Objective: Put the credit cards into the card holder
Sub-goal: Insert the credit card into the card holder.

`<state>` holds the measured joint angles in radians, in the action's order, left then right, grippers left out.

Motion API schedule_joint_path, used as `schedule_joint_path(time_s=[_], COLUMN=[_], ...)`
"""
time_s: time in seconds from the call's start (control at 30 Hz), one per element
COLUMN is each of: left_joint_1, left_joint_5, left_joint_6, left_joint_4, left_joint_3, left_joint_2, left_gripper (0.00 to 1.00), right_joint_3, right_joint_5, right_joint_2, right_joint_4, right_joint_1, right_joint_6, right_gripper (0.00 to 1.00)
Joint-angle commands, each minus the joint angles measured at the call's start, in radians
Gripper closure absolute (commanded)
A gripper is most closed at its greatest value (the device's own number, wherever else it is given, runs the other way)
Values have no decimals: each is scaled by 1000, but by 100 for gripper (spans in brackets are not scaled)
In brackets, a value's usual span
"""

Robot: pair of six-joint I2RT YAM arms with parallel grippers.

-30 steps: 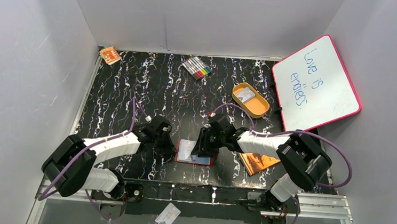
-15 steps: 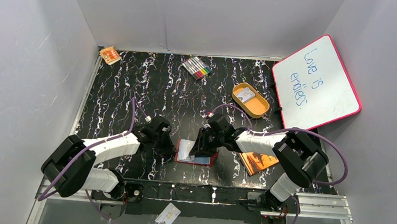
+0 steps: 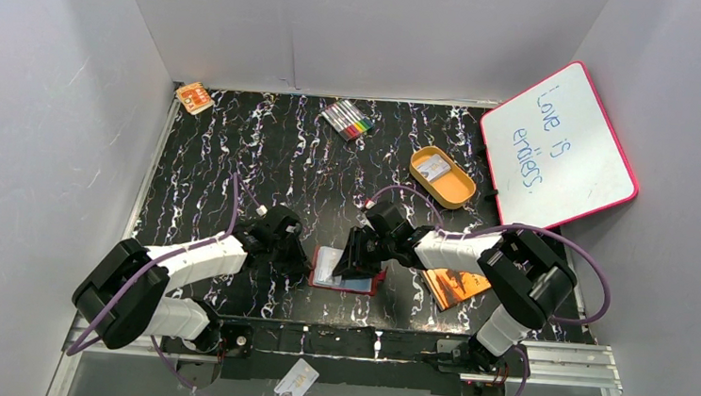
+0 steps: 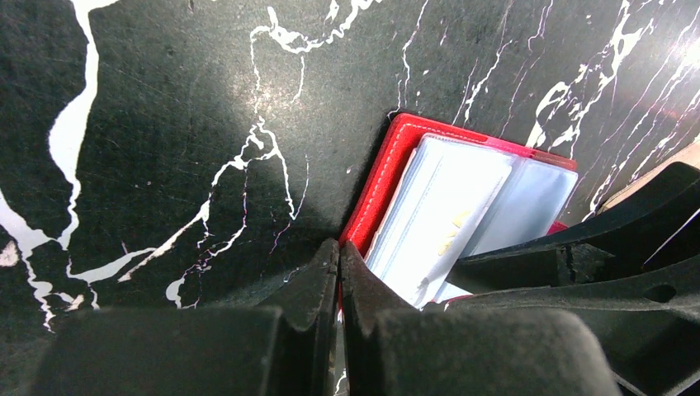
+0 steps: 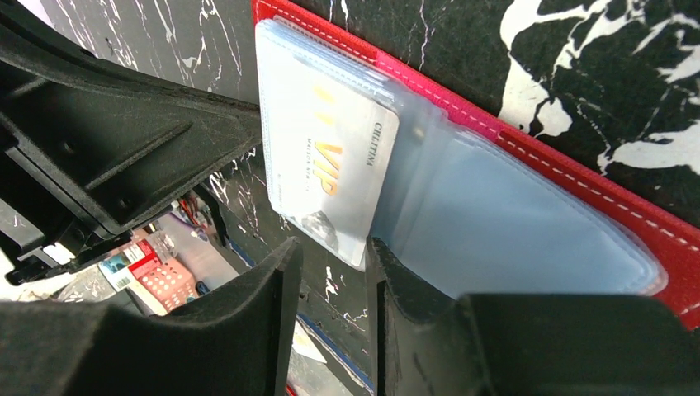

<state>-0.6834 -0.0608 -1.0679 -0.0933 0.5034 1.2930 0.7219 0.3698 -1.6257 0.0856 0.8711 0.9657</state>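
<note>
The card holder, a red wallet, lies open near the table's front edge, its clear sleeves facing up. My left gripper is shut on the red left edge; a red sliver shows between its tips. A whitish credit card with gold "VIP" print lies on the left sleeves, also in the left wrist view. My right gripper hovers over the wallet, open, the card's lower corner reaching in beside one finger. Another card rests in the orange tray.
An orange booklet lies right of the wallet. Markers and a small orange box sit at the back. A whiteboard leans at the right wall. One loose card lies below the table's front edge.
My right gripper's jaws have narrowed and it has edged slightly left over the wallet. The left gripper has kept its pinch on the wallet's edge.
</note>
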Motion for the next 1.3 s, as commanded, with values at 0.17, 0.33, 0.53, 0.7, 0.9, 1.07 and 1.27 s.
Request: schedule_joint_path(time_s=[0.17,0.33,0.53,0.7,0.9,1.07,1.27], left_joint_1=[-7,-7,-7,-6,-7,-7,-7], left_joint_5=[47,122,93,-25,-70,-55,-27], left_joint_6=[24,70,121,162,164,166,154], left_joint_4=[-146,-239,-274,-207,-147,-145,-149], left_joint_3=[-3,55,73,58,46,48,41], left_joint_2=[-58,-127,-176,-146,-99,-70,-50], left_gripper=[100,91,83,83,86,88,91], right_joint_3=[85,165,208,213,162,157,155], right_joint_5=[-126,-196,-174,-110,-68,-68,-54], right_joint_2=[112,142,89,36,14,3,-26], right_joint_4=[-147,-257,-263,-222,-184,-215,-236], right_joint_1=[2,-23,-82,-86,-83,-83,-83], right_joint_6=[-98,-184,-215,-204,-177,-196,-210], right_gripper=[46,44,48,55,72,83,93])
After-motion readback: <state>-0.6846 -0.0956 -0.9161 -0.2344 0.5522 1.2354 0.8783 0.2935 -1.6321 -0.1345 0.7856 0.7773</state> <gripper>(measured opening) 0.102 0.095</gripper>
